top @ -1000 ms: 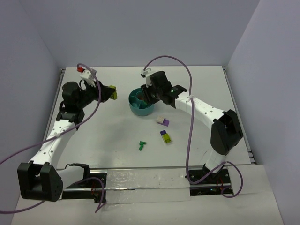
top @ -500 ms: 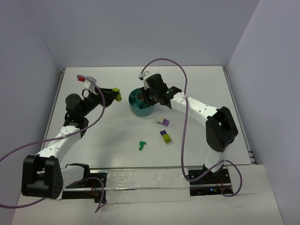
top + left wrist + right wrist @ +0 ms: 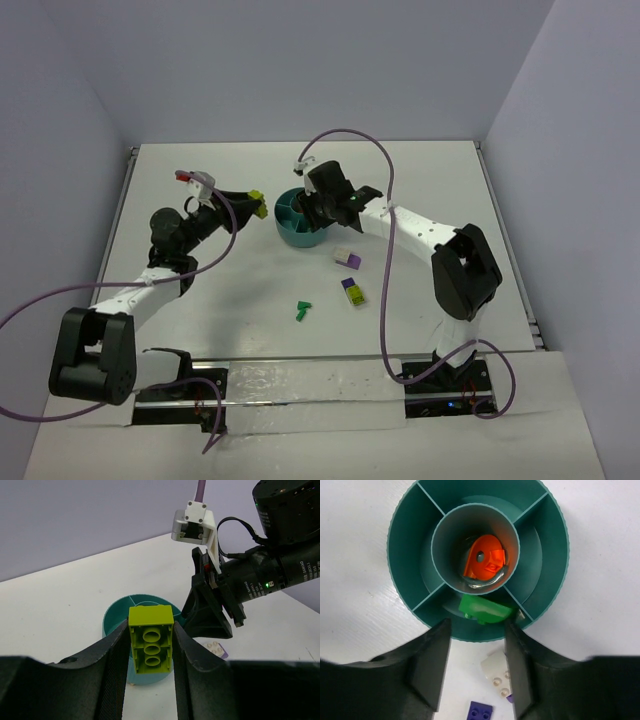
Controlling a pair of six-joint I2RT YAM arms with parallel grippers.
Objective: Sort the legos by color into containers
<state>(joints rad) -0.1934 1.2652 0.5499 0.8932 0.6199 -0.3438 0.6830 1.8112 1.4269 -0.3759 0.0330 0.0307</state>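
- White table (image 3: 420, 190) under pale lilac walls (image 3: 300, 60), seen from the top camera. The teal bowl (image 3: 298, 237) sits toward the far middle, and both arms reach in on it.
- On the left, the left gripper (image 3: 256, 199) hangs just beside the bowl's left rim, pinching a lime-green brick (image 3: 256, 197) clear of the surface.
- On the right, the right gripper (image 3: 315, 214) is poised directly over the bowl. From this height I cannot tell how its jaws stand.
- Three pieces lie loose on the table nearer the bases: a purple-and-white lego (image 3: 347, 258) close to the bowl, a purple-and-yellow lego (image 3: 353, 292) below it, and a dark green lego (image 3: 303, 310) off to its left.
- Over to the left wrist camera: the lime-green brick (image 3: 150, 645) is clamped between the two black fingers (image 3: 112, 655), its hollow underside facing the lens. The teal bowl (image 3: 112, 620) is behind it, and the right gripper (image 3: 212, 615) is at the bowl's far side.
- Now the right wrist camera, looking straight down: the jaws are about half open, with one finger (image 3: 432, 660) on either side of the view.
- An orange-red piece (image 3: 485, 562) sits in the teal bowl's (image 3: 400, 540) central ring.
- A green brick (image 3: 485, 609) lies in the outer compartment nearest the fingertips. Whether a fingertip touches it, I cannot tell.
- The purple-and-white lego (image 3: 495, 672) shows on the table between the fingers.
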